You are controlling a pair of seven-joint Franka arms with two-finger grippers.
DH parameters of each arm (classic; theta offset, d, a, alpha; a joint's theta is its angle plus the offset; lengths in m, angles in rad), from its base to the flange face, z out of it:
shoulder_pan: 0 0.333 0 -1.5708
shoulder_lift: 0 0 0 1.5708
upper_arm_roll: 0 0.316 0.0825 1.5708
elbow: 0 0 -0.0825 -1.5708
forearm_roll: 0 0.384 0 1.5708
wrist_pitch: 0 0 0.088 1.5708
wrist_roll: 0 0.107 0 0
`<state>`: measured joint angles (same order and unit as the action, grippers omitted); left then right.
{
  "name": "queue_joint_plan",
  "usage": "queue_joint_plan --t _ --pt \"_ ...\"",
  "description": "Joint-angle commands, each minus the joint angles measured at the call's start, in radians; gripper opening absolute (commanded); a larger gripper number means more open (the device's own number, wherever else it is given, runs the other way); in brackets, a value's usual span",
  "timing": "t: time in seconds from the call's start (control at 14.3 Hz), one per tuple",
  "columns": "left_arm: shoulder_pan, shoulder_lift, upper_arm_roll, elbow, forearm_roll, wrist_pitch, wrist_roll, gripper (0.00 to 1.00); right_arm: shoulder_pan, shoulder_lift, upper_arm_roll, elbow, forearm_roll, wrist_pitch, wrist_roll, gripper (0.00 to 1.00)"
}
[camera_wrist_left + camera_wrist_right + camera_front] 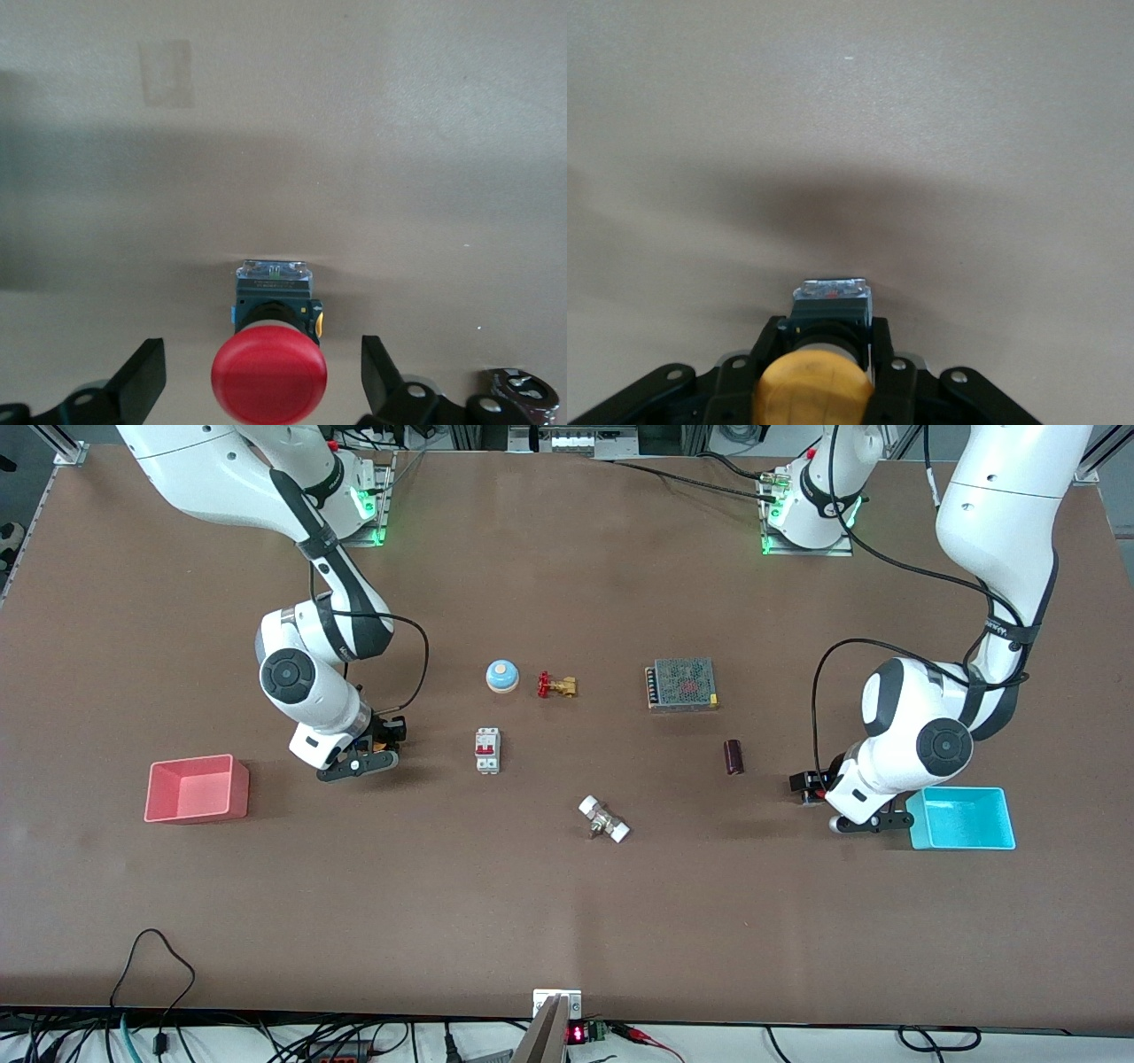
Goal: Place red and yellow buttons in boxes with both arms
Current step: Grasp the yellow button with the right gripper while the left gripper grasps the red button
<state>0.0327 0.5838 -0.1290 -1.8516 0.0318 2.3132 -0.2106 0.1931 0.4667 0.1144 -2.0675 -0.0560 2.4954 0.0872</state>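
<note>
From across the room both buttons were nearly hidden under the wrists. The right gripper (815, 372), low on the counter (567, 903) beside the pink-red box (197, 788), was clenched on the yellow button (813, 385), its fingers (879, 354) pressed against the dark body; only the cap and a clear end showed. The left gripper (263, 376) stood released, fingers (142, 381) apart on either side of the red button (268, 376) without touching it, just beside the cyan box (963, 817). That button's small label was too fine to read. Open counter lay around both boxes. Between the arms sat a blue bell (501, 676), a brass valve (556, 685), a circuit breaker (487, 750) and a meshed power supply (681, 684).
</note>
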Motion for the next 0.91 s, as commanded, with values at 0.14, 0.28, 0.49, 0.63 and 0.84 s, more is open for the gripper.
queue_joint_plan --t 0.14,0.28,0.49,0.63,0.84 --pt "0.003 0.024 -0.003 0.025 -0.016 0.003 0.002 0.72 -0.085 -0.106 0.004 0.056 -0.001 -0.085 -0.027 0.00" --pt "0.003 0.028 -0.003 0.043 -0.016 0.002 0.000 0.68 -0.139 -0.134 -0.022 0.162 -0.001 -0.252 -0.071 0.00" --pt "0.003 0.028 -0.003 0.052 -0.013 0.002 0.000 0.56 -0.191 -0.126 -0.116 0.289 0.013 -0.397 -0.211 0.00" --pt "0.003 0.028 -0.003 0.054 -0.013 0.002 0.002 0.45 -0.250 -0.088 -0.157 0.334 0.114 -0.400 -0.303 0.00" --pt "0.003 0.030 -0.003 0.052 -0.016 0.003 0.002 0.41 -0.287 0.013 -0.209 0.408 0.157 -0.392 -0.432 0.00"
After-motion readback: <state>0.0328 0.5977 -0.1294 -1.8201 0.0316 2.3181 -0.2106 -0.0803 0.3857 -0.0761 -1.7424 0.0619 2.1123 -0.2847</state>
